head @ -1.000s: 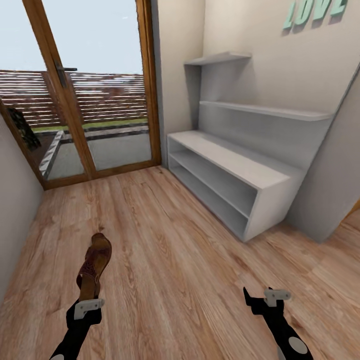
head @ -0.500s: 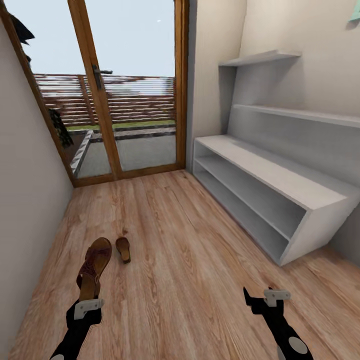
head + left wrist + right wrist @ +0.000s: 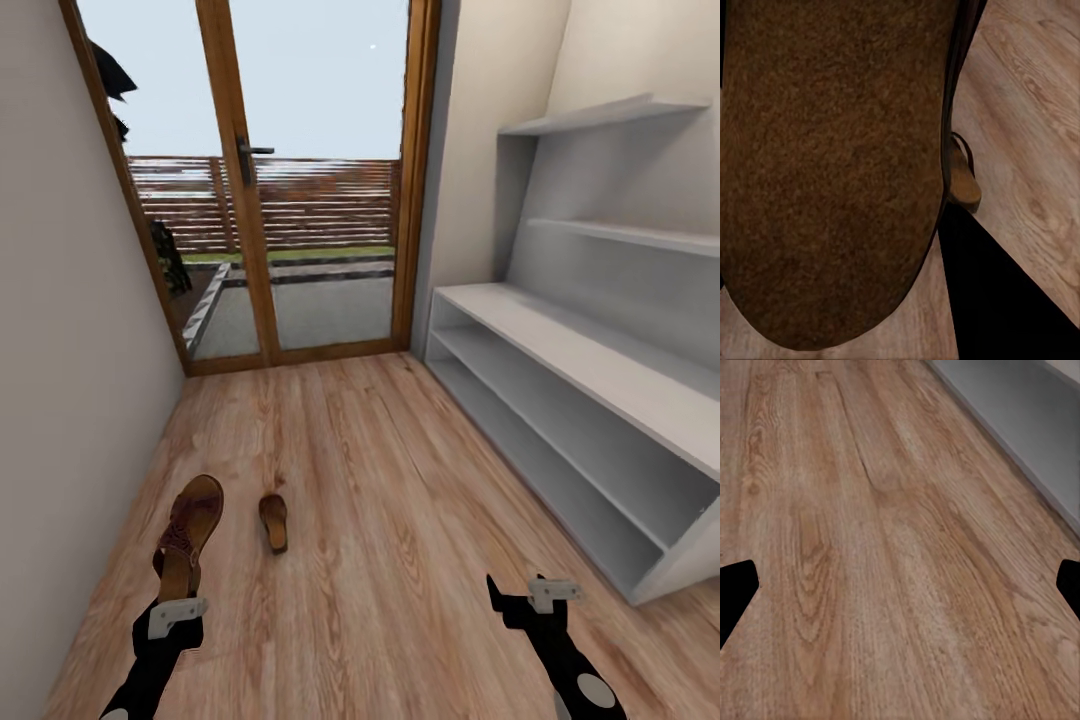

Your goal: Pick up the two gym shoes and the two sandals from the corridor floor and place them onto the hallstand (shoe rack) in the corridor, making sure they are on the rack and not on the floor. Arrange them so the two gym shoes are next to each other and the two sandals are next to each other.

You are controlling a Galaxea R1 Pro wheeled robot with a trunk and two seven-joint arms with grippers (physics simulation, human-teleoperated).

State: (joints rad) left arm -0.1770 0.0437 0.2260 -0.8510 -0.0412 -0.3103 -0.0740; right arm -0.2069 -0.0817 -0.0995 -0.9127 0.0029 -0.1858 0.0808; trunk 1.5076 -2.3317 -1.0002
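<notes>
The left gripper (image 3: 178, 598) was clamped on one sandal (image 3: 188, 535), held above the floor (image 3: 400, 560); the right gripper (image 3: 520, 592) was spread and empty. The second sandal (image 3: 273, 520) lay on the boards just beyond. Fetching it called for a low, square approach. The shoe rack (image 3: 590, 370) ran out of view rightward, and its lower tier was shadowed.

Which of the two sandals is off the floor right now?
The larger-looking sandal, held up by the left tool, is off the floor. The other sandal lies flat on the wood floor beside it, untouched.
</notes>
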